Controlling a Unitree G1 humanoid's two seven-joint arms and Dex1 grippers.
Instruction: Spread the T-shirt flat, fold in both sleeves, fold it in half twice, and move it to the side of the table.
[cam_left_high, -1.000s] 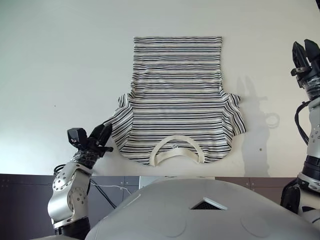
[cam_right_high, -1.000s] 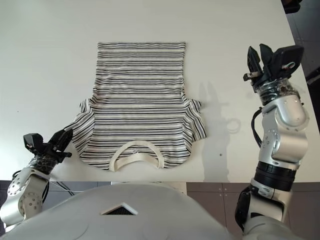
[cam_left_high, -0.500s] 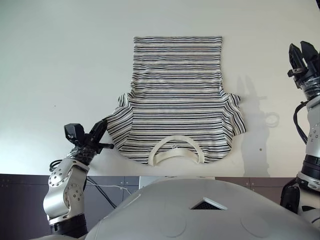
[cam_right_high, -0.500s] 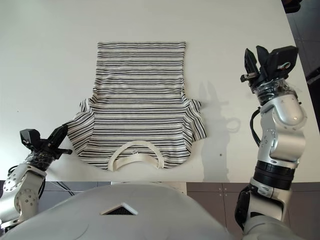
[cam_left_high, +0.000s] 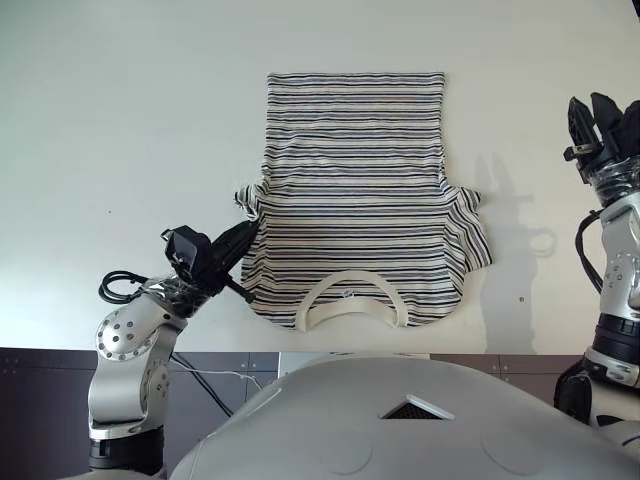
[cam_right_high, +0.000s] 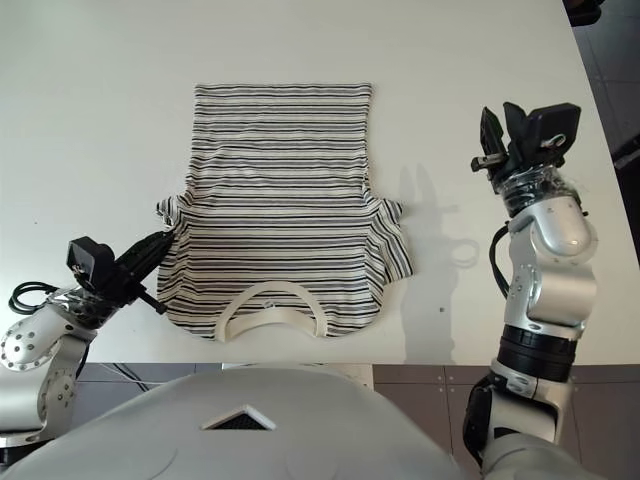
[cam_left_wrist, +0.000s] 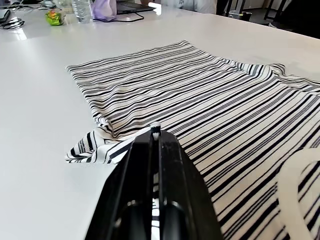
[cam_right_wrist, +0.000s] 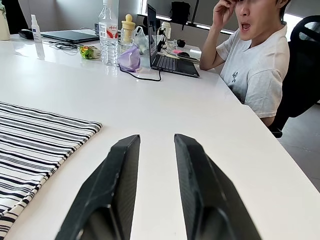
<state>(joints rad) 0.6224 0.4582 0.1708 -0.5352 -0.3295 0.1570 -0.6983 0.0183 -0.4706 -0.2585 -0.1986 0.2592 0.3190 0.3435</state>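
A black-and-white striped T-shirt (cam_left_high: 355, 200) lies on the white table (cam_left_high: 120, 120), with its cream collar (cam_left_high: 350, 300) toward me and its hem at the far side. My left gripper (cam_left_high: 243, 237) is moving above the shirt's left edge, fingers shut with striped cloth of the left sleeve pinched between them. The sleeve is drawn in over the body, and a small crumpled corner (cam_left_wrist: 87, 150) sticks out near the armpit. The right sleeve (cam_left_high: 470, 225) lies spread outward. Off the shirt's right side my right gripper (cam_right_high: 508, 128) hangs above the bare table, open with nothing in it.
The table's front edge (cam_left_high: 80, 347) runs just below the collar and the left arm. At the far end of the table stand a water bottle (cam_right_wrist: 110, 30), a laptop (cam_right_wrist: 167, 57) and small items. Bare table lies on both sides of the shirt.
My left gripper moved right over the shirt's left edge and shut, and the left sleeve no longer lies spread out. My right gripper drifted slightly down and left.
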